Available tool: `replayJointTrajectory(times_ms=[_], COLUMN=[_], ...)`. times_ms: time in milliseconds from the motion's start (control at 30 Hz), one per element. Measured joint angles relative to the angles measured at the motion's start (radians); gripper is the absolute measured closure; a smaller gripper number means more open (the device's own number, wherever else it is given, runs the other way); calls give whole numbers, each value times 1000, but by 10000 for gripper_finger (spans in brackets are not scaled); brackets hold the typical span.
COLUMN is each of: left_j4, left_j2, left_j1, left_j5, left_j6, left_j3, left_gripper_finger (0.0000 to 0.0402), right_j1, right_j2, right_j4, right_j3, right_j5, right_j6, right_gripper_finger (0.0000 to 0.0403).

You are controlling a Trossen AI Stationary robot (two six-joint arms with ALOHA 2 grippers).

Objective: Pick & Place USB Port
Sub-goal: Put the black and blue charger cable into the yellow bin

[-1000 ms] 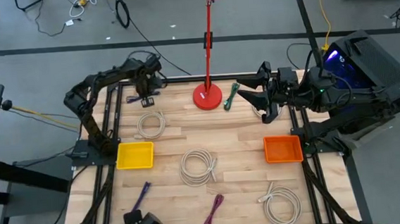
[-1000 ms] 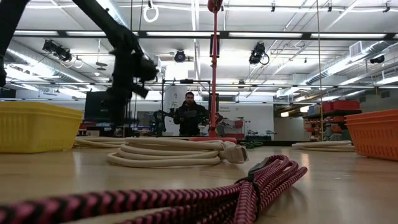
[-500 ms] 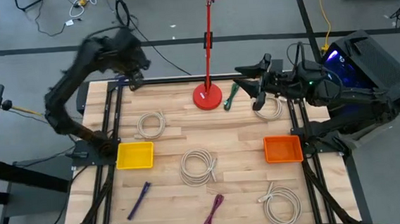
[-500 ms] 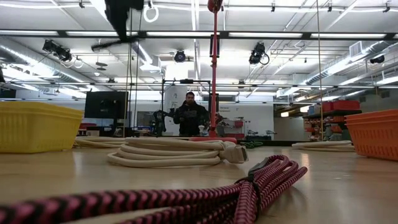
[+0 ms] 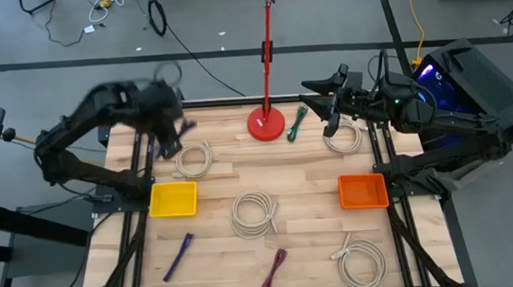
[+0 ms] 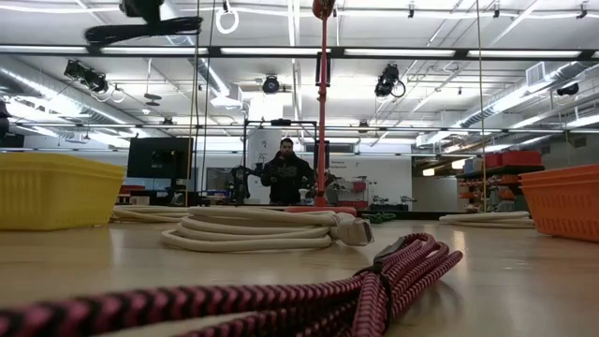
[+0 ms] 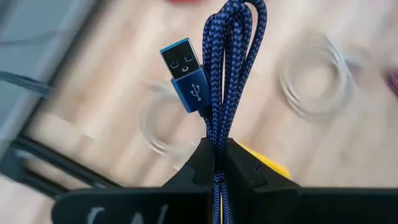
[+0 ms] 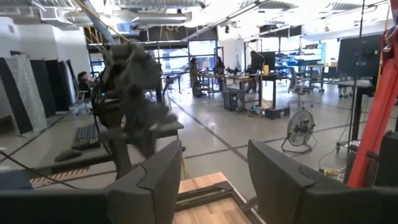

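Wooden planks form the surface [image 5: 313, 171], strewn with coiled cables, a yellow bin [image 5: 173, 199] and an orange bin [image 5: 363, 191]. Above its far left corner, the left end effector [image 5: 167, 139] is raised off the wood, pinching a bundled blue USB cable [image 7: 227, 74] whose plug sticks out beside the loops. Over the far right edge, the right end effector [image 5: 324, 105] hangs with fingers spread, empty.

Illumination: bright, even, supplied by ceiling strip lights [image 6: 393, 51] | Glare: ceiling washed out in low view | Shadows: soft, faint on table [image 5: 305, 190] | Blur: left arm [image 5: 100, 114] motion-smeared; table behind blue USB cable [image 7: 224, 74] smeared | Focus: foreground pink cable [image 6: 281, 295] soft
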Motion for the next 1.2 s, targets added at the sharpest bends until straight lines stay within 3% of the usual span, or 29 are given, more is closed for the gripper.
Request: replayJointTrajectory(times_ms=[167,333,533,1200], left_j4=[-3,10,185,424], left_j2=[-20,-21,-41,-47], left_j1=[-127,-231,-322,-389], left_j5=[60,91,86,49], left_j6=[-99,-184,-271,-304], left_j3=[-223,-366,-507,-792], left_gripper_finger=[387,387,387,387], right_j1=[0,0,0,0], right_j2=[0,0,0,0], right_j4=[0,0,-15,-36], right_j3=[0,0,0,0], right_j5=[0,0,0,0], right_j6=[-4,-19,-19,1], right_gripper_finger=[215,215,215,215])
